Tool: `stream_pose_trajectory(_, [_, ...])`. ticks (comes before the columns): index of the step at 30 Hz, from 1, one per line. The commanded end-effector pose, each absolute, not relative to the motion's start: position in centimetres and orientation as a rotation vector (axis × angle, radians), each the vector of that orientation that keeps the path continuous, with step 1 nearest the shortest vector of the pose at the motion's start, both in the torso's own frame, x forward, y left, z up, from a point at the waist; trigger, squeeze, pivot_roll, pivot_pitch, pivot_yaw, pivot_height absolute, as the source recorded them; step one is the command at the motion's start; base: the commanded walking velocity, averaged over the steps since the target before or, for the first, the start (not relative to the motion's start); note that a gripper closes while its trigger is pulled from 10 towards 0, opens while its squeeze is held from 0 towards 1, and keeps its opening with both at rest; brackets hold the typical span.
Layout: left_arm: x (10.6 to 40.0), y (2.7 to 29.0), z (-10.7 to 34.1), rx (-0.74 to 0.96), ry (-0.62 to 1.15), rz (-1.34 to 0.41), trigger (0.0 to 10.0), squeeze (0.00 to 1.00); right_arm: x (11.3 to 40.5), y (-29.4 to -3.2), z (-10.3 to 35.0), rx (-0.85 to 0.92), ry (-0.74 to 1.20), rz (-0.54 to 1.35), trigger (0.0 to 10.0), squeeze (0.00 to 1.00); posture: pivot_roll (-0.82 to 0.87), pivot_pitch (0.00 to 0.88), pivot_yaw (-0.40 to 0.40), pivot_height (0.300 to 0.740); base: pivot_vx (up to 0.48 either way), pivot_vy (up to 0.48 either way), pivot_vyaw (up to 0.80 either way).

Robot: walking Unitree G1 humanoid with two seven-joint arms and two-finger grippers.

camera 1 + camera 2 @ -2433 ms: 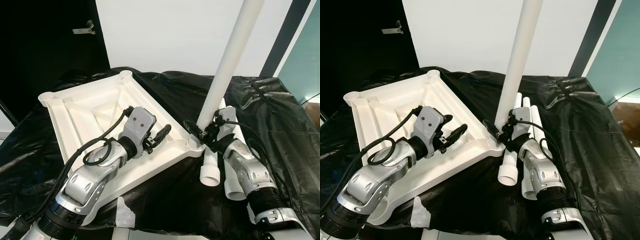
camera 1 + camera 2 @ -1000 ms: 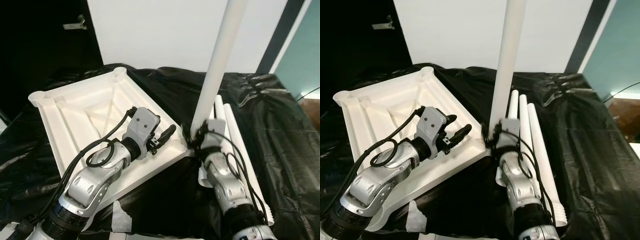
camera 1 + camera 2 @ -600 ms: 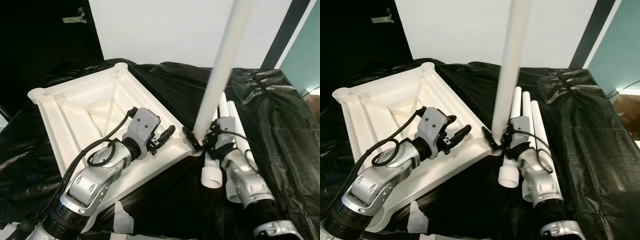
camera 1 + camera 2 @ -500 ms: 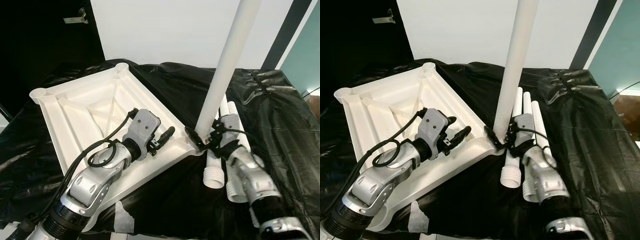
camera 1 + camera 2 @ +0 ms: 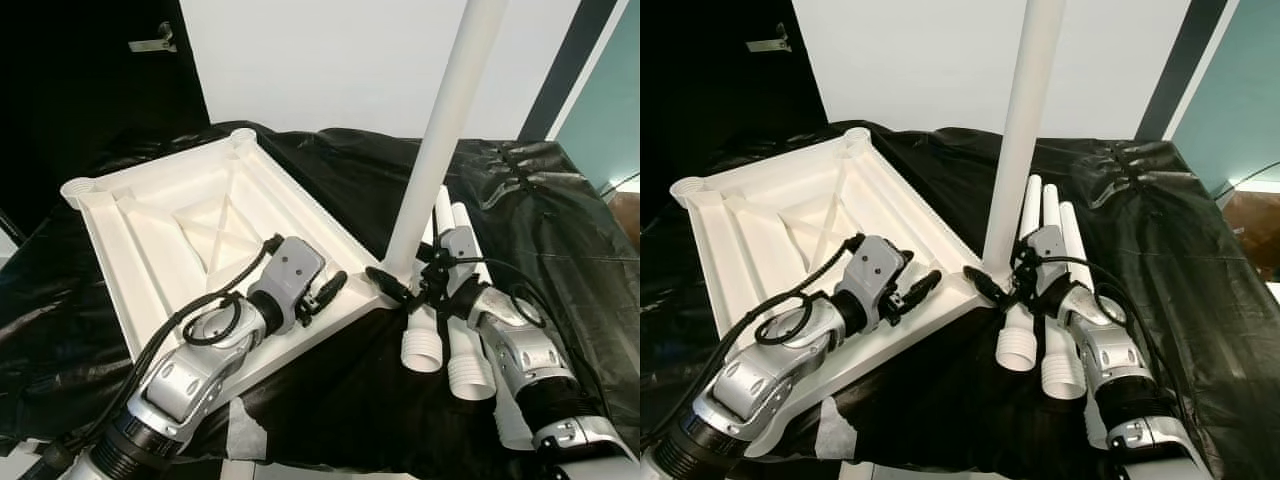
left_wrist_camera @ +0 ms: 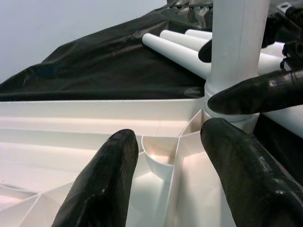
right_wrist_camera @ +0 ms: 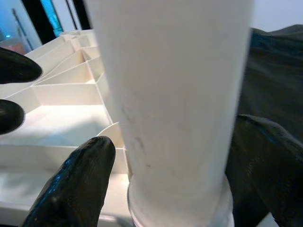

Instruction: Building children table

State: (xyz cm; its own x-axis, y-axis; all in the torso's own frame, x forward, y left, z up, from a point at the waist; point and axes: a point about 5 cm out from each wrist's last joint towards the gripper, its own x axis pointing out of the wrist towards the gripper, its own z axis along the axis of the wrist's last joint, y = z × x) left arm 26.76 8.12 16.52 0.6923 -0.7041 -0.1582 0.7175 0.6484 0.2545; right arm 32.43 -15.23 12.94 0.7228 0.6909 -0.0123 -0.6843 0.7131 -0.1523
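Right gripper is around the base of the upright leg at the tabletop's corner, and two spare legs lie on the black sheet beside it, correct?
Not quite: three spare legs lie there, as the right eye view shows. The right gripper does sit around the upright leg's base at the tabletop's corner.

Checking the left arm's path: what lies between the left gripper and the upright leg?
A finger of the right gripper and the tabletop's corner ribs and rim, seen in the left wrist view between the left gripper and the upright leg.

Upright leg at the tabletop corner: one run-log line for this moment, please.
upright leg standing in tabletop corner socket | right gripper around its base | left gripper open over tabletop | spare legs lying alongside
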Motion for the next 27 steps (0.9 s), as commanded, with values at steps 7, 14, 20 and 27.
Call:
stream_pose_trajectory(7, [25.7,7.0,14.9,0.296,0.129,-0.993,10.0,0.0,33.7,-14.8,13.7,-0.213,-0.068,0.801,9.6,0.0,0.01,0.0,-0.001,0.74,0.0,0.0,0.0])
stream_pose_trajectory(14, [25.3,7.1,14.4,0.314,0.146,-1.016,10.0,0.0,34.1,-14.3,13.8,-0.21,-0.076,0.814,1.4,0.0,0.01,0.0,-0.005,0.74,0.0,0.0,0.0])
stream_pose_trajectory(20, [24.9,7.4,14.1,0.312,0.169,-1.032,10.0,0.0,34.0,-14.8,12.9,-0.177,-0.043,0.786,0.0,0.0,0.02,0.0,-0.012,0.74,0.0,0.0,0.0])
stream_pose_trajectory(27, [24.6,7.3,13.5,0.321,0.2,-1.052,10.0,0.0,34.3,-15.2,12.6,-0.13,-0.035,0.705,9.6,0.0,0.01,0.0,-0.011,0.74,0.0,0.0,0.0])
